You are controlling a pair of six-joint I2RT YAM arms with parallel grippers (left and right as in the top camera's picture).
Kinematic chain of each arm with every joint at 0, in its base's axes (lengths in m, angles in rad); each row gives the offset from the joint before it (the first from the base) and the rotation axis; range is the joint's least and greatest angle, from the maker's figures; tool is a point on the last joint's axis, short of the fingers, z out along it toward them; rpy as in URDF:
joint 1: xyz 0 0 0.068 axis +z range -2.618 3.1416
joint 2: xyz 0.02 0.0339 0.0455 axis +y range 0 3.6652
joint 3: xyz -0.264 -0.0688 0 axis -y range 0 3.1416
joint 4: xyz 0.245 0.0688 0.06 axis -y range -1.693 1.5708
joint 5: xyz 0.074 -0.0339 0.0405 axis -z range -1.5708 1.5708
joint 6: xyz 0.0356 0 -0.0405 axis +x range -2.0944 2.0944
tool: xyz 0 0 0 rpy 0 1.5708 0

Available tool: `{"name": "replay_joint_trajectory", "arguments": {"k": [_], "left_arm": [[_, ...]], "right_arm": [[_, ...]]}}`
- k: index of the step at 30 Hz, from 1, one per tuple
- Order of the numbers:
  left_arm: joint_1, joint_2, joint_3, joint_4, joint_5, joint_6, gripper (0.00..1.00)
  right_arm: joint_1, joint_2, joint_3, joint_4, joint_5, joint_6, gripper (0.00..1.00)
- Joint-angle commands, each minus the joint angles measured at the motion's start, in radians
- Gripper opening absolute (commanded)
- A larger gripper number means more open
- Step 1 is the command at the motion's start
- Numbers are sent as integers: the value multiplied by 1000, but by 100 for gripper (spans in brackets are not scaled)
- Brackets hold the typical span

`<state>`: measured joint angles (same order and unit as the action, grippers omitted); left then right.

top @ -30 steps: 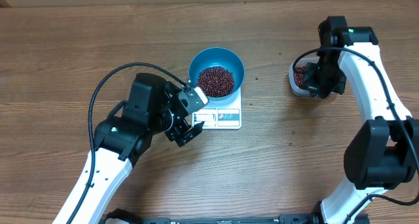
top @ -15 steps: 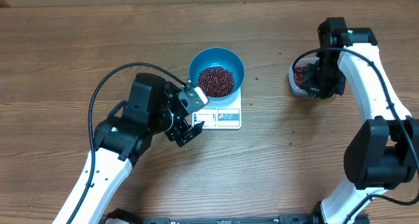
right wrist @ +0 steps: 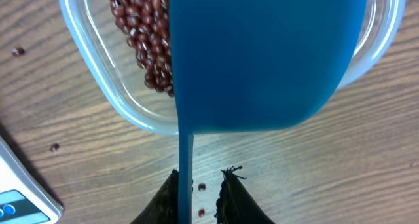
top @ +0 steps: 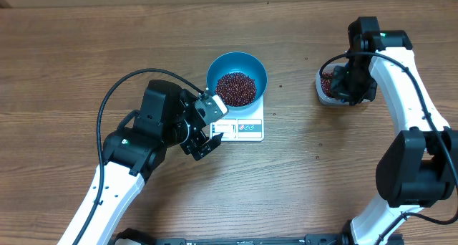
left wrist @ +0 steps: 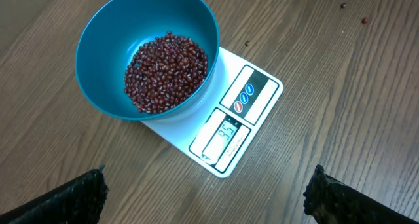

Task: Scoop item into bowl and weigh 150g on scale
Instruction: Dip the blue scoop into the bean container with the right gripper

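The blue bowl [top: 217, 64] stands on the white scale [top: 245, 129] and holds a heap of dark red beans [top: 236, 88]. In the left wrist view the bowl [left wrist: 98, 67] and its beans [left wrist: 167, 70] are at upper left, and the scale [left wrist: 258, 90] shows 35. My left gripper [top: 213, 127] [left wrist: 209, 198] is open just in front of the scale, nothing in it. My right gripper [top: 345, 89] [right wrist: 200, 175] is over the clear tub [top: 323, 79]. Its jaws stand slightly apart: the blue scoop's [right wrist: 262, 54] thin handle rests against one finger, with a gap to the other.
The clear tub [right wrist: 114, 96] holds more beans [right wrist: 141, 34], partly covered by the scoop. Stray beans lie on the wooden table [right wrist: 18, 52] [right wrist: 55, 147] [left wrist: 363, 19]. A corner of the scale [right wrist: 19, 198] shows at the lower left of the right wrist view.
The right arm has barely shifted over the tub. The left arm, bowl and scale have not moved.
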<state>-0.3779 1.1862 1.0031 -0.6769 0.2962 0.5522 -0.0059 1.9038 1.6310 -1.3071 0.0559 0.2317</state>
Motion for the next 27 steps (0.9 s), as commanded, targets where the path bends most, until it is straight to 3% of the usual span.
{"name": "replay_joint_trajectory", "arguments": {"k": [1,14,17,27], "left_arm": [[5,3,27,0,8,-17,100],[5,3,27,0,8,-17,100],[5,3,27,0,8,-17,100],[5,3,27,0,8,-17,100]], "right_arm": [[-1,-28,-2,18,2,-1,18],[-1,-28,-2,16,2,-1,21],[-1,-28,-2,16,2,0,4],[-1,-28,-2,16,2,-1,4]]}}
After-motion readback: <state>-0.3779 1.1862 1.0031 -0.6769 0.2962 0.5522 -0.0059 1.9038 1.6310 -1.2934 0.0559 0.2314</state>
